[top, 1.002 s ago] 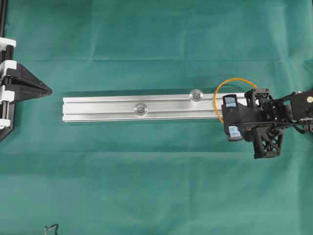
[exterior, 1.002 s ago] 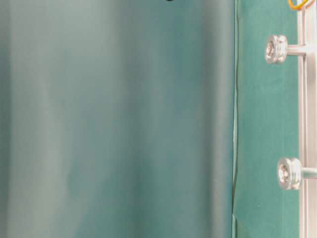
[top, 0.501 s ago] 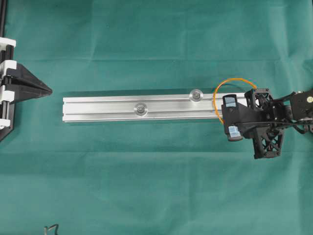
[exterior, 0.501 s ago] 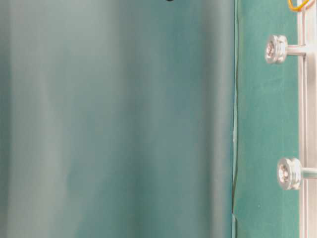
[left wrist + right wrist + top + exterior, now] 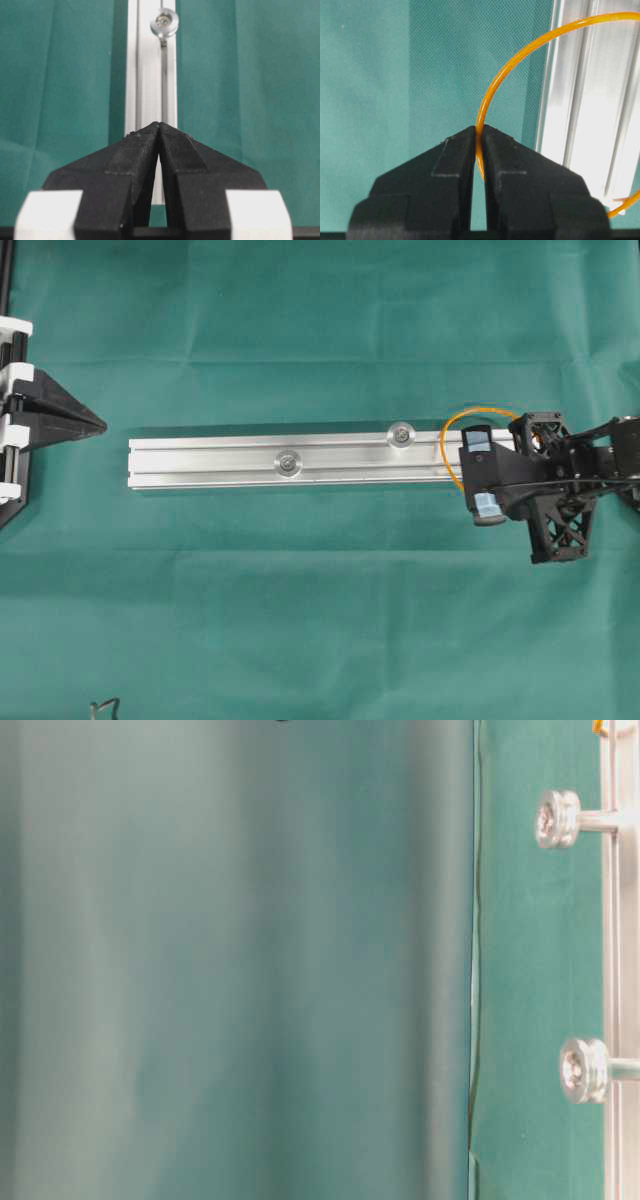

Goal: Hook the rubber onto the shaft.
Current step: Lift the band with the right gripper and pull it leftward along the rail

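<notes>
Your right gripper (image 5: 479, 131) pinches the rubber (image 5: 506, 70) beside the rail's (image 5: 300, 462) right end; your left gripper (image 5: 159, 125) is pressed together, far left.

Green-clothed tabletop (image 5: 320, 620) bare above and below the aluminium rail (image 5: 300, 462); wide room for passage on both long sides. Rail runs left-right across the middle, a low obstacle. Two flanged shafts stand up from it: one (image 5: 288, 463) mid-rail, one (image 5: 402, 434) on the far edge toward the right end; open rail top between them. Right end effector (image 5: 482, 472) sits over the rail's right end, pinched on the orange rubber band (image 5: 446, 440), whose loop arcs across the rail just right of the nearer shaft. Left end effector (image 5: 95, 423), tips together, is parked off the rail's left end with a clear cloth gap between.
</notes>
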Available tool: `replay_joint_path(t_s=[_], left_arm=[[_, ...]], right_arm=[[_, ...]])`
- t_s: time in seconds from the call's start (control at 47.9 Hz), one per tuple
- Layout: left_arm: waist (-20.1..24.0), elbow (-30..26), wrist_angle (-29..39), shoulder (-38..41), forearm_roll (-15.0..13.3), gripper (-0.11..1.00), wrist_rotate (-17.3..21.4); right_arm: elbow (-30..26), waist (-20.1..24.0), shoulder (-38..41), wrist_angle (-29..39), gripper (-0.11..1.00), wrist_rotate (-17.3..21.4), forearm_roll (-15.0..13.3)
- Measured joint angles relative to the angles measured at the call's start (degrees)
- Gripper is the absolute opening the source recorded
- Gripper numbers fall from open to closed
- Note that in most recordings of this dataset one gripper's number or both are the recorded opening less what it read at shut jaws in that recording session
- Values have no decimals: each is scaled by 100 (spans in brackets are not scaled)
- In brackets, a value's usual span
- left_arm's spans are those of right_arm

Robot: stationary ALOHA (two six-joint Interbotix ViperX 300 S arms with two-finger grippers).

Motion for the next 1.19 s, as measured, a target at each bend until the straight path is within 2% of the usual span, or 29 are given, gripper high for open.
replay_joint_path(t_s=[0.251, 0.689, 1.19], left_arm=[[9, 0, -9, 0, 0, 2, 0], [9, 9, -9, 0, 0, 2, 0], [9, 0, -9, -9, 0, 2, 0]], right_arm=[[-193, 0, -422, 519, 7, -9, -88], [-703, -35, -729, 1468, 7, -18, -492], [-914, -44, -765, 1740, 7, -18, -527]])
